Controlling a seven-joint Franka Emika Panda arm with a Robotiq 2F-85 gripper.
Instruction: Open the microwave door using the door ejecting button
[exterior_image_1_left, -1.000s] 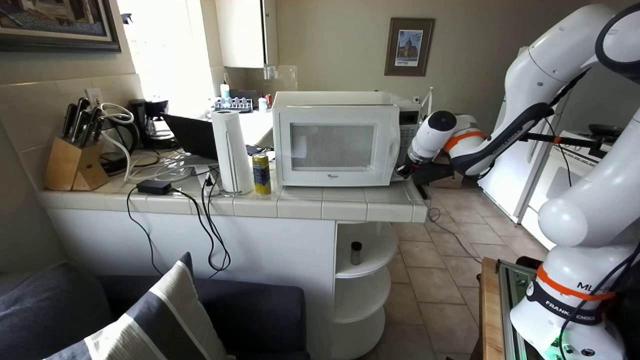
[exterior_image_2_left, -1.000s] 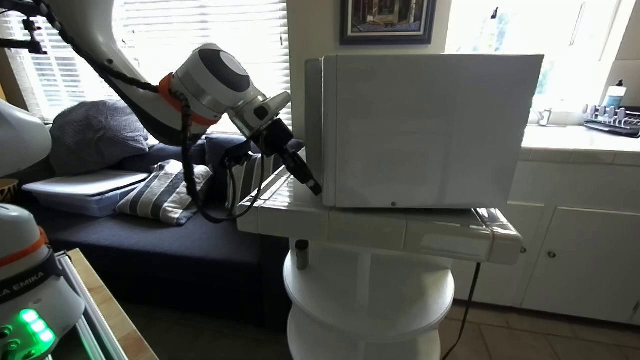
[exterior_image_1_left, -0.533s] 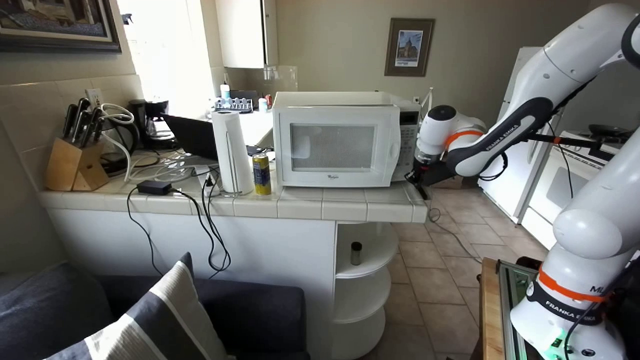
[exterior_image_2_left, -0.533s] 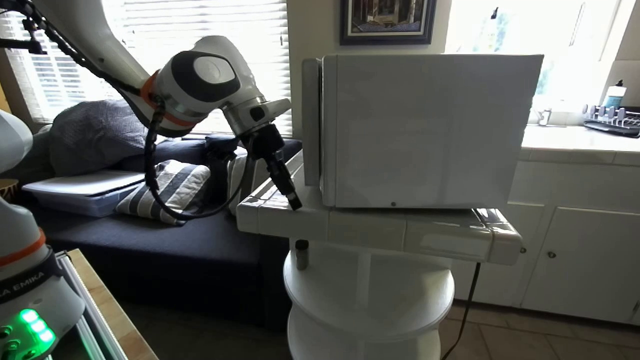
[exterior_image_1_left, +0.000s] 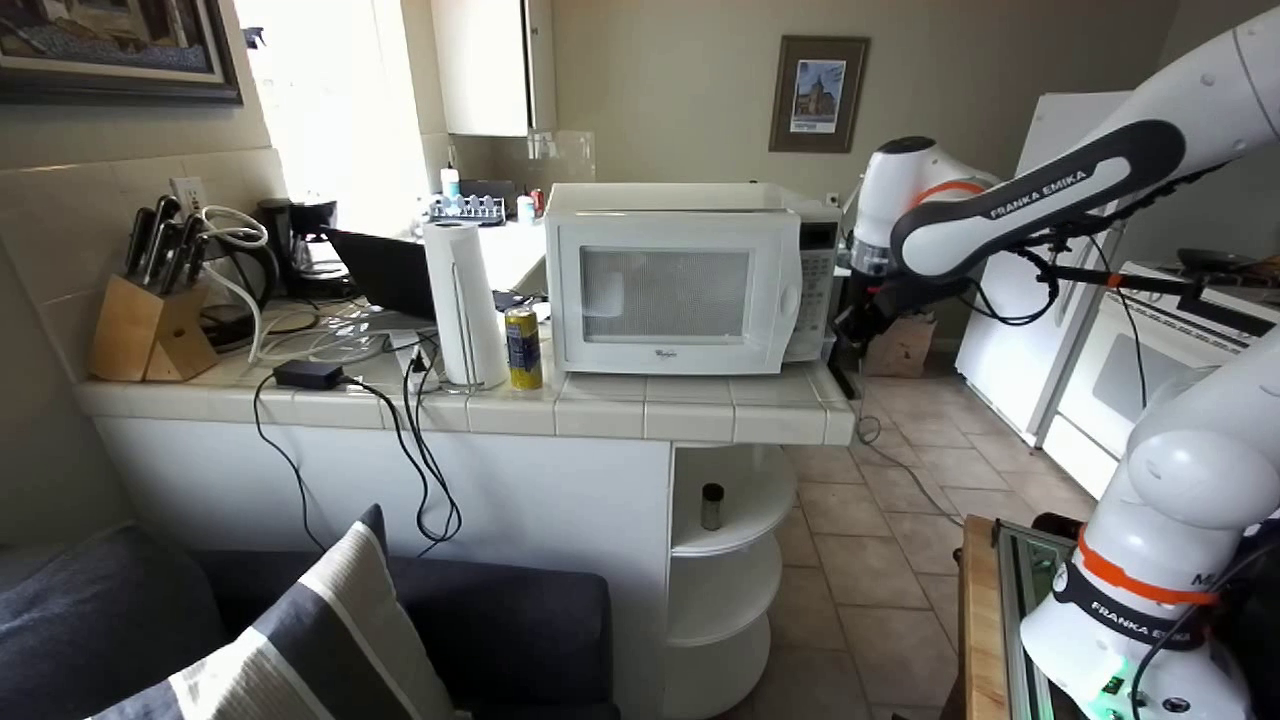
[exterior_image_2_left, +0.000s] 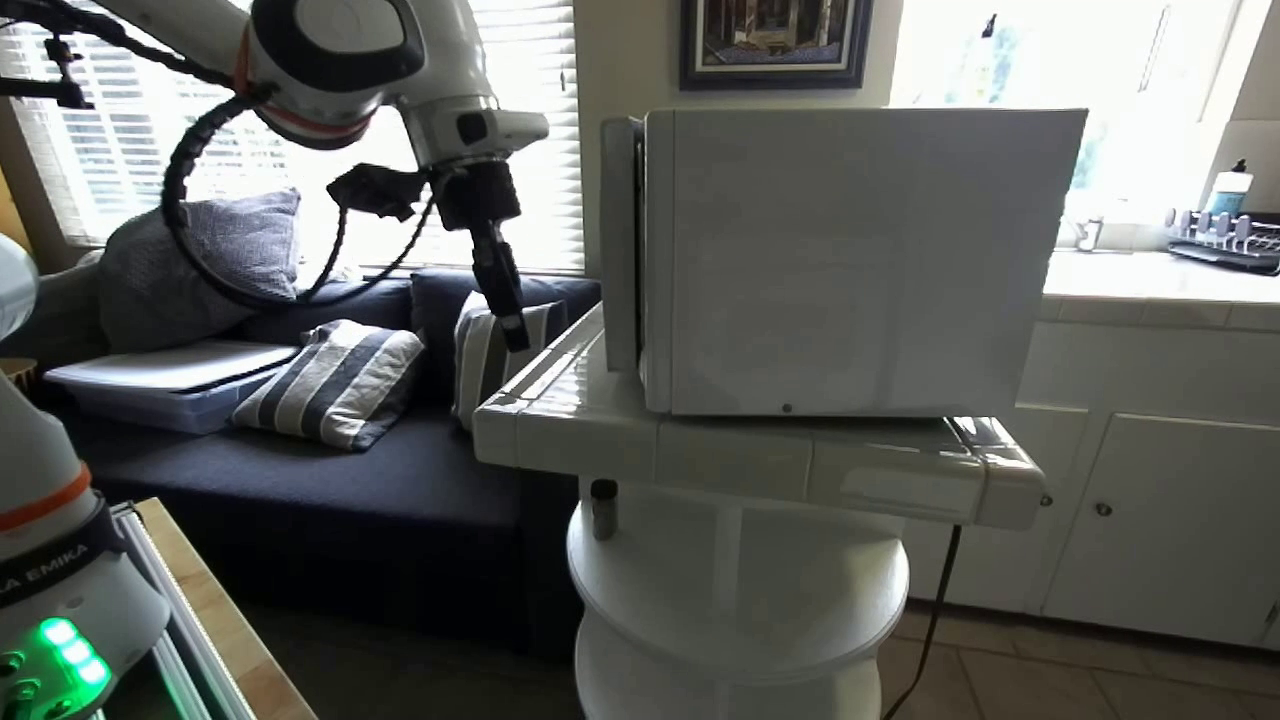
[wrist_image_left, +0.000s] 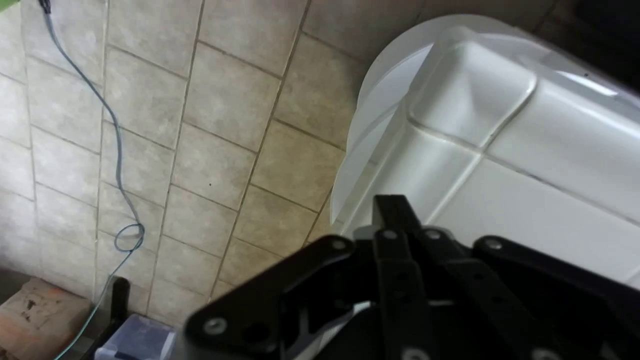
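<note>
The white microwave (exterior_image_1_left: 818, 290) stands on the tiled counter in both exterior views, side-on in an exterior view (exterior_image_2_left: 860, 260). Its door (exterior_image_1_left: 665, 345) has a grey window. Side-on, the door (exterior_image_2_left: 621, 250) stands slightly ajar, with a narrow dark gap behind it. The eject button is not discernible. My gripper (exterior_image_2_left: 515, 335) points down in front of the microwave, above the counter edge and apart from the door. It also shows beside the control strip in an exterior view (exterior_image_1_left: 850, 330). In the wrist view its fingertips (wrist_image_left: 392, 205) are together, with nothing between them.
The tiled counter (wrist_image_left: 550, 235) and round white shelves (exterior_image_2_left: 740, 600) lie below the gripper. A can (exterior_image_1_left: 523, 350) and a paper towel roll (exterior_image_1_left: 462, 310) stand beside the microwave. A dark sofa (exterior_image_2_left: 380, 500) is in front of the counter. A cable (wrist_image_left: 117, 130) lies on the floor.
My gripper moves away from the microwave's front, first back and down, then up and farther back. The door shifts outward from the body and a gap appears behind it.
</note>
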